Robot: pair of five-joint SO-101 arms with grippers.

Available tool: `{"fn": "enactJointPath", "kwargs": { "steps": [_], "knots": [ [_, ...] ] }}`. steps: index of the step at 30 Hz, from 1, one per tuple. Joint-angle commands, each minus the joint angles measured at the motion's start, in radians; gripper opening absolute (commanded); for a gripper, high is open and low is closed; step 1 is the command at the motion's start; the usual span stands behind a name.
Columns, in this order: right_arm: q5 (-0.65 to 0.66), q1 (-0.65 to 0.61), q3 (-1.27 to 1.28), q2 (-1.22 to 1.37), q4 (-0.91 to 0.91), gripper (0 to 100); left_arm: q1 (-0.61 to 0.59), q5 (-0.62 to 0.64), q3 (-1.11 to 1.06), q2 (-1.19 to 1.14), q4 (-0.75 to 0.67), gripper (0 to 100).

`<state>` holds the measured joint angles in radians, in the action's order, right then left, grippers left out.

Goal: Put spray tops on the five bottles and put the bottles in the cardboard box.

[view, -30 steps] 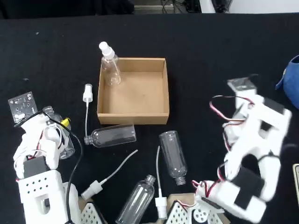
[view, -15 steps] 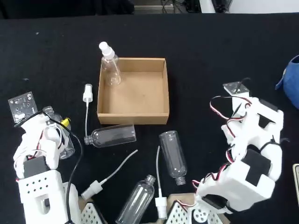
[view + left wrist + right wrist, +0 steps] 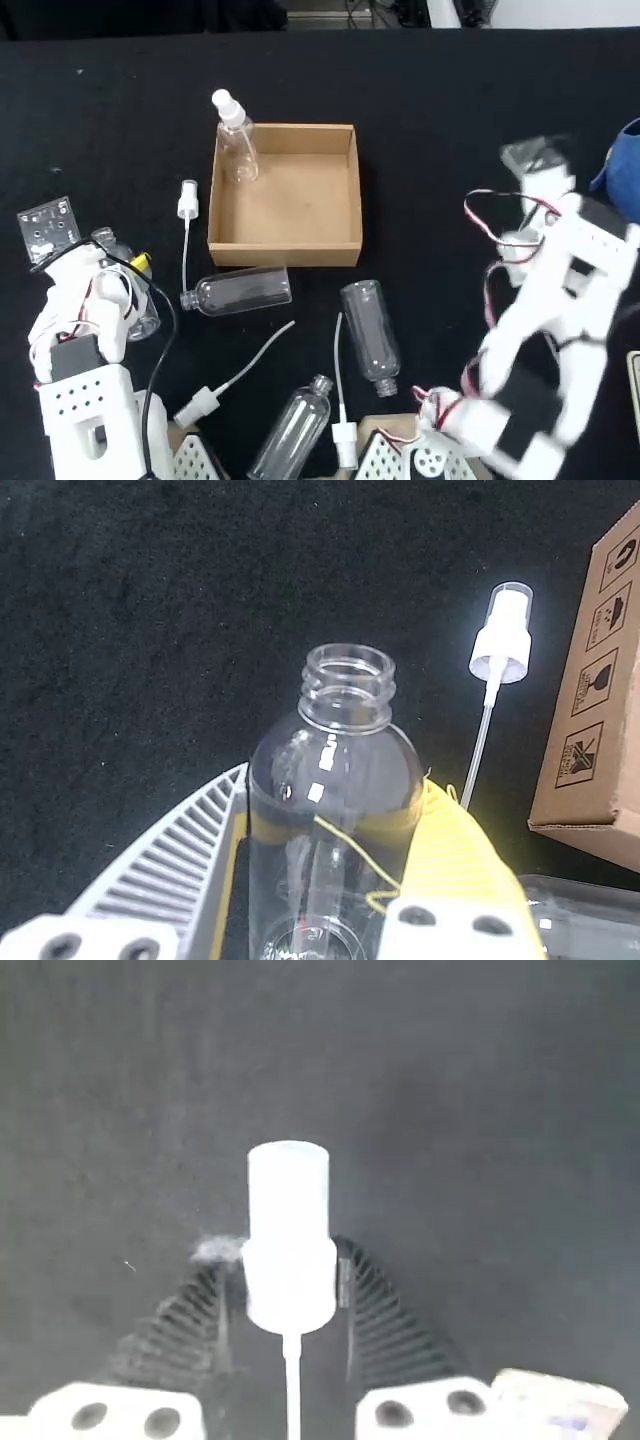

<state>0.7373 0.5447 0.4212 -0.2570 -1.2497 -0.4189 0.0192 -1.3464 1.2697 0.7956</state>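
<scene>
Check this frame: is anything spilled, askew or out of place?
Nothing spilled or damaged. Three open bottles lie on their sides among loose spray tops near the box, which fits mid-task.

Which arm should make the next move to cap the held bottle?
Right, likely: its jaws grip a spray top, while the left arm's jaws clamp the uncapped bottle, neck free.

Fixed high above, looking down over the black table (image 3: pixel 450 90), with both arm bases at the near edge. Mounted on the left wrist, close behind the left gripper (image 3: pixel 335 780), facing past its capless bottle (image 3: pixel 345 695) to a loose spray top (image 3: pixel 503 630) and the cardboard box (image 3: pixel 600 680) corner, both shared with the overhead look. Mounted on the right wrist, tight behind the right gripper (image 3: pixel 285 1260) and its pinched spray top (image 3: pixel 288 1210), facing the table.
</scene>
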Motion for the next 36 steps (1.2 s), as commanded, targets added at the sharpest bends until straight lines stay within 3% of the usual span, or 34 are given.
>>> {"fn": "enactJointPath", "kwargs": {
  "steps": [1, 7, 13, 20, 25, 31, 36],
  "knots": [
    [-0.186, -0.138, -0.101, -0.255, -0.074, 1.0, 0.004, 0.008, 0.022, 0.017, -0.020, 3],
    [-0.528, -0.434, -0.197, -0.483, -0.097, 1.0, 0.068, 0.008, 0.010, 0.017, -0.069, 3],
    [-0.724, -0.713, -0.213, -0.562, 0.057, 1.2, 0.166, 0.008, -0.027, 0.017, -0.190, 3],
    [-0.847, -0.905, -0.213, -0.567, 0.305, 1.2, 0.367, 0.008, -0.176, 0.017, -0.537, 3],
    [-0.896, -1.007, -0.191, -0.562, 0.489, 1.2, 0.407, 0.008, -0.318, 0.017, -0.767, 3],
    [-0.896, -1.099, -0.094, -0.564, 0.712, 1.2, 0.406, 0.009, -0.344, 0.017, -0.806, 3],
    [-0.896, -1.105, -0.068, -0.564, 0.760, 1.2, 0.361, 0.008, -0.343, 0.017, -0.804, 3]
  ]
}}
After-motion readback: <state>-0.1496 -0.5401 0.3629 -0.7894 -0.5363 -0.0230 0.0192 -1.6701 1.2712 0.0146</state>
